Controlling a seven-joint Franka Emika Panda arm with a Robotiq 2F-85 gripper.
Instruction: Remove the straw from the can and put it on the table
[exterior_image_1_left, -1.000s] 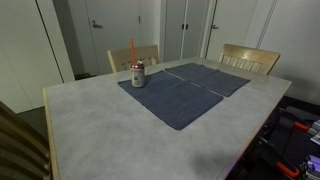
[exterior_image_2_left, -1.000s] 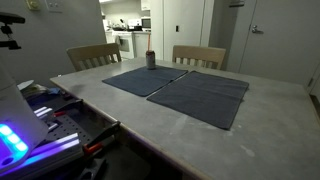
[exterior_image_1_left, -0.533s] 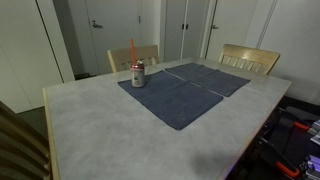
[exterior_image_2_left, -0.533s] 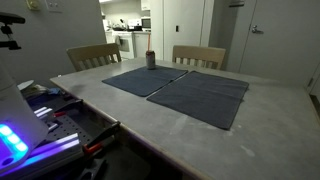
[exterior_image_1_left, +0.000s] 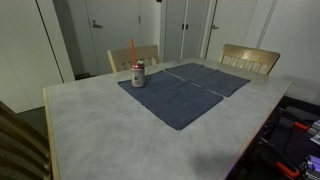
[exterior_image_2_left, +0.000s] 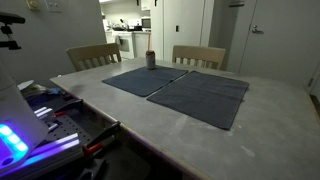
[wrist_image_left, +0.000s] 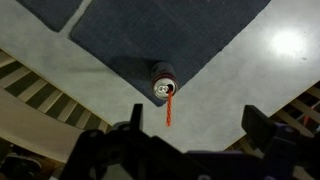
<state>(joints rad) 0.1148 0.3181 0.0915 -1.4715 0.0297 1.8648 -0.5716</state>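
Wrist view looks straight down on the can (wrist_image_left: 162, 82), upright at a corner of a dark blue mat (wrist_image_left: 170, 30) on the table (wrist_image_left: 260, 70), the straw (wrist_image_left: 169, 108) standing in its opening (tilted toward the lower edge of that view). The gripper (wrist_image_left: 193, 118) hangs well above it, fingers spread wide with nothing between them.

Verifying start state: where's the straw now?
In an exterior view, the straw stands in the can, on the corner of a dark blue mat, near a wooden chair.
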